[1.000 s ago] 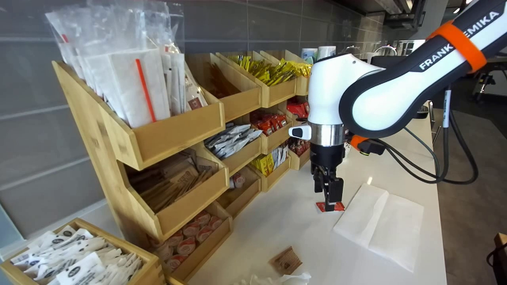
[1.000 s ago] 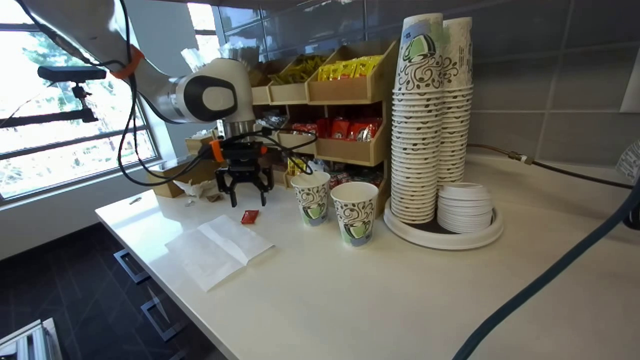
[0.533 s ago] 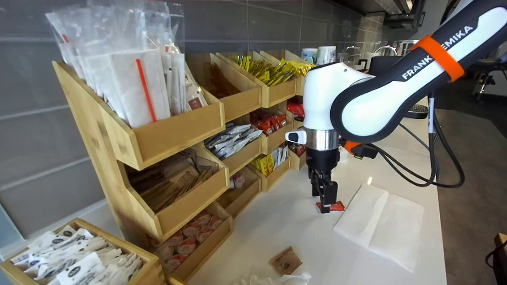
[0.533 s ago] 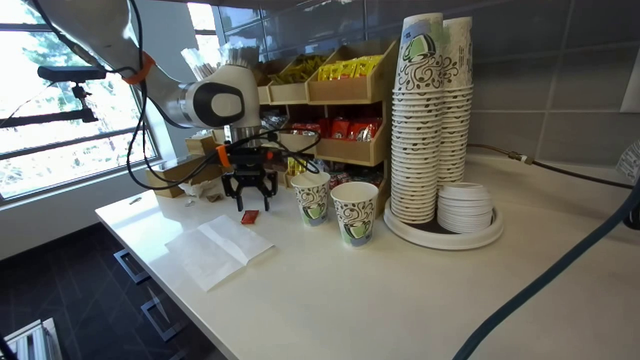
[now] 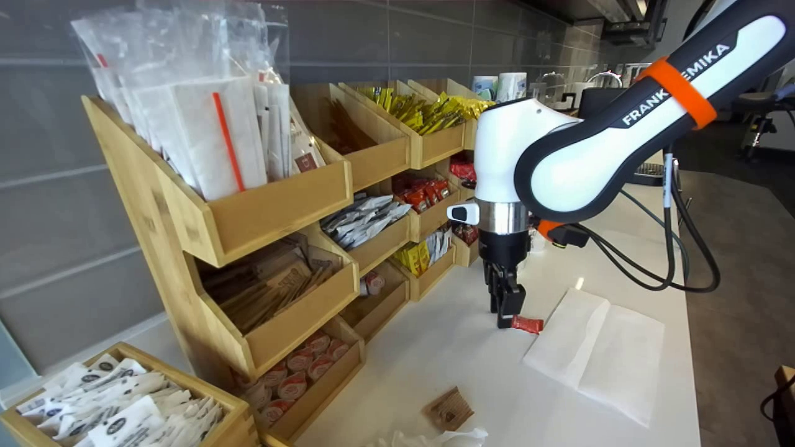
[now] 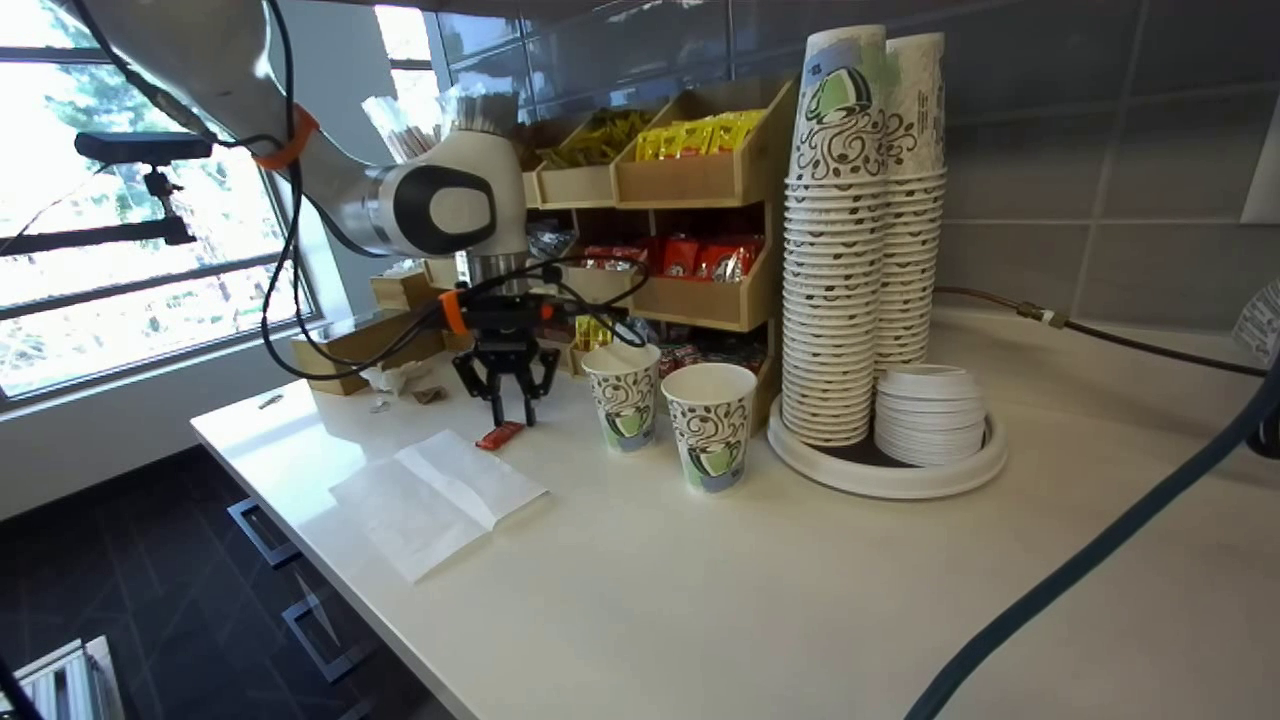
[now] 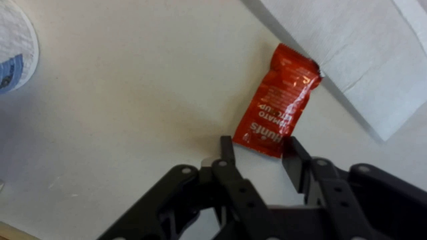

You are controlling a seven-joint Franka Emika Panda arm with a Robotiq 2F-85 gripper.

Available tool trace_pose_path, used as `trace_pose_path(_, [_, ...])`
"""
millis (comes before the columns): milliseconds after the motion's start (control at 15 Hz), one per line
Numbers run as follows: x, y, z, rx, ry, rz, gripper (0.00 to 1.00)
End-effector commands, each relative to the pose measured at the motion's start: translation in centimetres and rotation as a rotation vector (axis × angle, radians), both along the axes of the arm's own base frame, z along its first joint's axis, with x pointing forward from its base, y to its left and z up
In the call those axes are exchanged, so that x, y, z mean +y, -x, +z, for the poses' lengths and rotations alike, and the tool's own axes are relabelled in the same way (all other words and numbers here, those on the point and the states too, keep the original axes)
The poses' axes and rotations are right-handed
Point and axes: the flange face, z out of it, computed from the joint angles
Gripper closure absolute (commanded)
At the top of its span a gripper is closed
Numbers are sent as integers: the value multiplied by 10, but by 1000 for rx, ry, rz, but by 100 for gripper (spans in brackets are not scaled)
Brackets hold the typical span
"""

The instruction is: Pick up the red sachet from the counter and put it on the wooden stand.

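Closing on the red sachet (image 7: 276, 106), gripper (image 6: 513, 420) hangs between cups (image 6: 711, 432) (two) and sheet (image 6: 432, 510).

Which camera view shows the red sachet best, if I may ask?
The wrist view: there the red sachet looks largest, with "Hunt's" legible and one end between the fingers. Both exterior views show it small, at the fingers' ends, with no readable print.

Upper right in an exterior view, an orange band (image 5: 678, 93) interrupts the white lettering (image 5: 646, 110) on the black-and-white arm (image 5: 584, 180). Right of centre is a silver collar (image 5: 500, 217); black cables (image 5: 669, 242) loop farther right. Grey screws (image 7: 364, 169) dot the black gripper (image 7: 258, 146).
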Motion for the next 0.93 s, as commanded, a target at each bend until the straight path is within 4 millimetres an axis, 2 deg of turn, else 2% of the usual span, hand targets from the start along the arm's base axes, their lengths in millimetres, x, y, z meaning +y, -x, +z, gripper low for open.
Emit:
trace_pose_path(0, [-1,-8,-4,-1,-11,8,79])
trace_pose_path(67, [-1,-8,-4,0,-11,8,81])
trace_pose_path(200, [-1,-7,-2,-4,-11,5,56])
trace_pose_path(333, [-2,-7,-1,-5,-11,4,51])
trace_pose_path(400, [-2,-7,-1,-3,-11,4,56])
trace_pose_path(467, [-2,-6,-2,-2,-11,4,75])
trace_pose_path(533, [-2,-7,-2,-2,-12,2,81])
trace_pose_path(600, [-3,-7,-2,-2,-11,2,82])
trace_pose_path(733, [-4,-7,-2,-2,-11,1,97])
trace_pose_path(867, [-5,-7,-2,-3,-11,-1,100])
